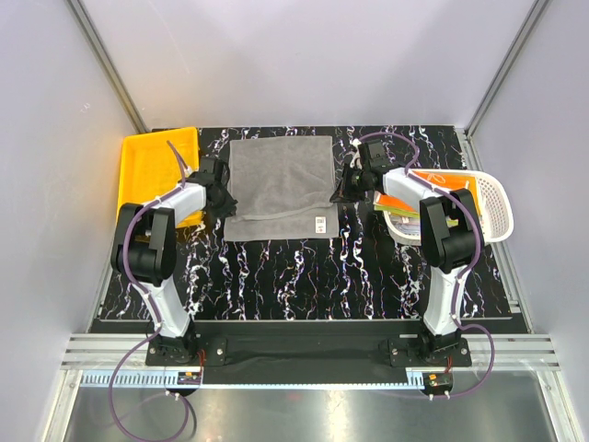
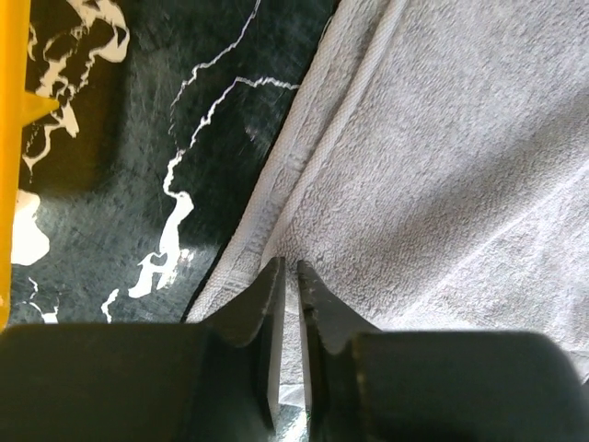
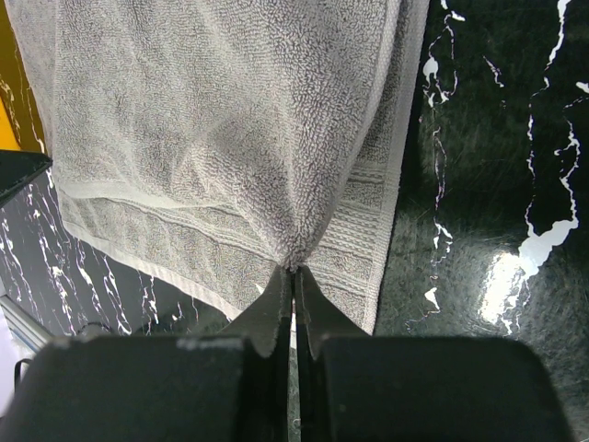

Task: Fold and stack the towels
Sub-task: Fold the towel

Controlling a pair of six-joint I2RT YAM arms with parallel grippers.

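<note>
A black worktop (image 1: 304, 276) veined with white fills the middle of the scene, with both arms bolted at its near edge. The grey towel (image 1: 281, 180) lies spread on the far half of the worktop, roughly midway between left and right. It is doubled over, so a lower layer shows as a strip along its near edge. At the right, partly over the worktop's edge, stands a white slotted basket (image 1: 492, 207). An orange towel (image 1: 433, 177) lies in it among other cloths that the right arm partly hides. A yellow bin (image 1: 152, 166) sits at the far left corner, a narrow gap away from the grey towel. The right gripper (image 3: 294, 272) is at the towel's right edge. Its jaws are pressed together on a pinch of the upper layer, which gathers into a peak at the tips and lifts off the hemmed layer beneath. The left gripper (image 2: 287, 272) is at the towel's left edge. Its jaws are drawn almost together with only a thin slit between them, and the tips sit on the woven hem. Whether any cloth is caught there I cannot tell. A small white label (image 1: 320, 222) lies on the near right corner of the grey towel.
</note>
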